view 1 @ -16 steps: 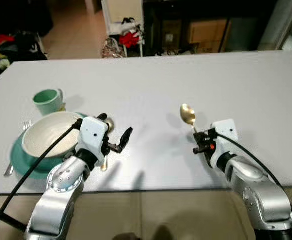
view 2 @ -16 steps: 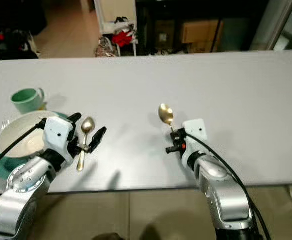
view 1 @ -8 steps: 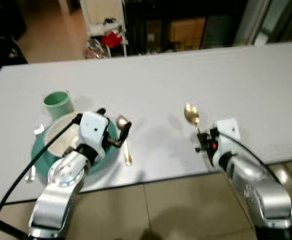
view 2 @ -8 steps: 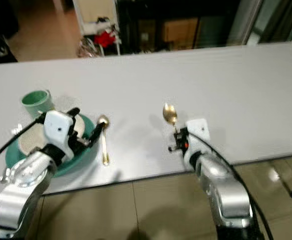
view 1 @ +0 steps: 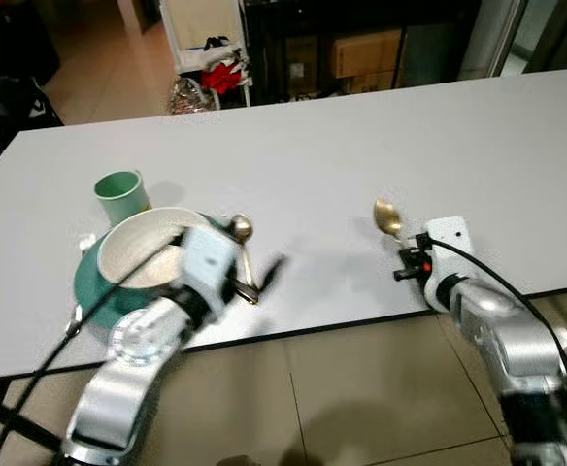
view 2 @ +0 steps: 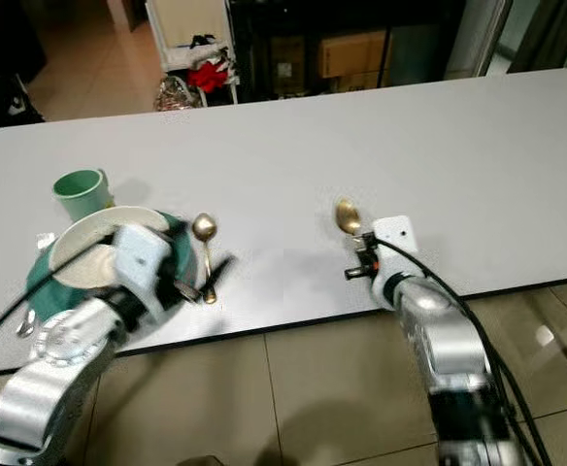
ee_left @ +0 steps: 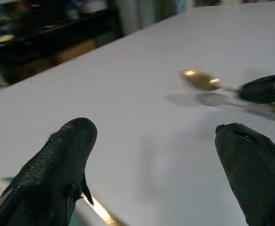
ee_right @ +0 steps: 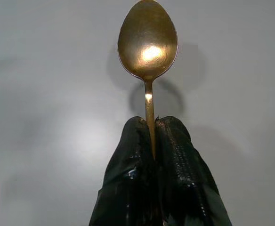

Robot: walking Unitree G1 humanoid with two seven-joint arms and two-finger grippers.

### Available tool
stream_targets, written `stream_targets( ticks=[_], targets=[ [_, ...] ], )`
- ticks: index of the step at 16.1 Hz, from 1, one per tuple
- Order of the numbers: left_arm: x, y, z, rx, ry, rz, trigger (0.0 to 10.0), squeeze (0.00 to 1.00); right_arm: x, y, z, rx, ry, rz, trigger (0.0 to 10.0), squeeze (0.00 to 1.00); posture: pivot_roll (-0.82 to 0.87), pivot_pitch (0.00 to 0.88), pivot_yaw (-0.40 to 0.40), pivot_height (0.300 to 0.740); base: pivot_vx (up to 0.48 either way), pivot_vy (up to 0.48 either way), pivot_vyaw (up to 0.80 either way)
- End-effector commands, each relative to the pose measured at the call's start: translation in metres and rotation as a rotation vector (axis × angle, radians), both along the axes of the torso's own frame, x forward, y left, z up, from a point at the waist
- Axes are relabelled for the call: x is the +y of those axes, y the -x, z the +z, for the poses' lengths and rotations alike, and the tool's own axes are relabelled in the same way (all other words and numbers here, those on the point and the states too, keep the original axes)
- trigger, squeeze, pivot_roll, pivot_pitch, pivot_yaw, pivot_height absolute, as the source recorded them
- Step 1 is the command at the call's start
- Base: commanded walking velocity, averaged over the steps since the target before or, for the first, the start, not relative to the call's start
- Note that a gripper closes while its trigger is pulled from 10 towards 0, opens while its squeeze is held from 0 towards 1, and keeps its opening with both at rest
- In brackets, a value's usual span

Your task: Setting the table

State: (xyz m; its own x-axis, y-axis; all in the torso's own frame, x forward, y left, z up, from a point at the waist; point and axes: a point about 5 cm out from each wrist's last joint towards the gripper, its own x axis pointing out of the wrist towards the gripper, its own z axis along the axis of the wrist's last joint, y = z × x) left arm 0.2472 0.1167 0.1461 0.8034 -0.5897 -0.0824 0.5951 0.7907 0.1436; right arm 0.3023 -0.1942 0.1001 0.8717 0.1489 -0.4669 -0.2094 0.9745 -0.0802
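cup: pale green cup (view 2: 80,191) sits at the far left of my white desk (view 2: 361,126), just behind the bowl.

fork: there's a bit of silver cutlery poking out at the left edge of the plate (view 1: 74,321), near the front edge of the desk. Looks like a fork, but it's too small for me to swear to it.

plate and bowl: teal plate (view 2: 41,279) with a white bowl (view 2: 94,248) stacked on top, front left of the desk. My left arm partly covers the near side.

first spoon: gold spoon (view 2: 205,254) lies flat on the desk just right of the plate, bowl end pointing away from me, handle toward the front edge.

left tool: my left tool (view 1: 254,282) hangs well above that spoon's handle end with its fingers spread wide, gripping nothing. It's pretty blurry in the head views. In the left wrist view the two black fingertips (ee_left: 67,155) stand well apart with bare desk between them and a sliver of gold just beside one of them.

second spoon: the other gold spoon (ee_right: 148,44) is in the middle of the desk, near the front edge, well apart from the place setting. Its bowl faces up and points away from me.

right tool: my right tool (ee_right: 152,136) is clamped tight on that spoon's thin handle, fingers pressed together around it, at the desk's front edge.

background: beyond the desk, a tan floor, something red (view 1: 227,77) at the foot of a white piece of furniture, and cardboard boxes (view 1: 366,53) in the dark.
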Motion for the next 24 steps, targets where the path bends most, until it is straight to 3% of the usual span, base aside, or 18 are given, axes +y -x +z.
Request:
stream_targets(
  ticks=[1, 5, 11, 20, 21, 24],
  targets=[
    [-0.002, 0.002, 0.002, 0.010, -0.006, -0.042, 10.0, 0.00, -0.002, -0.006, 0.001, -0.007, -0.003, 0.001, 10.0, 0.00, 0.06, 0.000, 0.090, 0.740, 0.000, 0.000, 0.00],
    [-0.005, 0.007, 0.001, 0.032, -0.042, -0.135, 10.0, 0.00, -0.013, -0.028, -0.003, 0.010, -0.019, 0.003, 10.0, 0.00, 0.07, 0.000, 0.093, 0.740, 0.000, 0.000, 0.00],
    [0.003, 0.011, 0.002, 0.048, -0.077, -0.149, 10.0, 0.00, -0.014, -0.051, -0.005, 0.038, -0.074, 0.039, 10.0, 0.00, 0.10, 0.000, 0.101, 0.740, 0.000, 0.000, 0.00],
    [0.006, 0.016, 0.002, 0.069, -0.084, -0.149, 10.0, 0.00, -0.010, -0.060, -0.011, 0.073, -0.090, -0.001, 10.0, 0.00, 0.11, 0.000, 0.097, 0.740, 0.000, 0.000, 0.00],
    [0.005, 0.016, 0.002, 0.069, -0.082, -0.149, 10.0, 0.00, -0.009, -0.061, -0.010, 0.071, -0.119, -0.015, 10.0, 1.00, 0.11, 0.000, 0.092, 0.740, 0.000, 0.000, 0.00],
    [0.004, 0.014, 0.003, 0.064, -0.057, -0.133, 10.0, 0.00, -0.008, -0.065, -0.001, 0.032, -0.126, 0.005, 10.0, 1.00, 0.09, 0.000, 0.091, 0.740, 0.000, 0.000, 0.00]
  ],
)
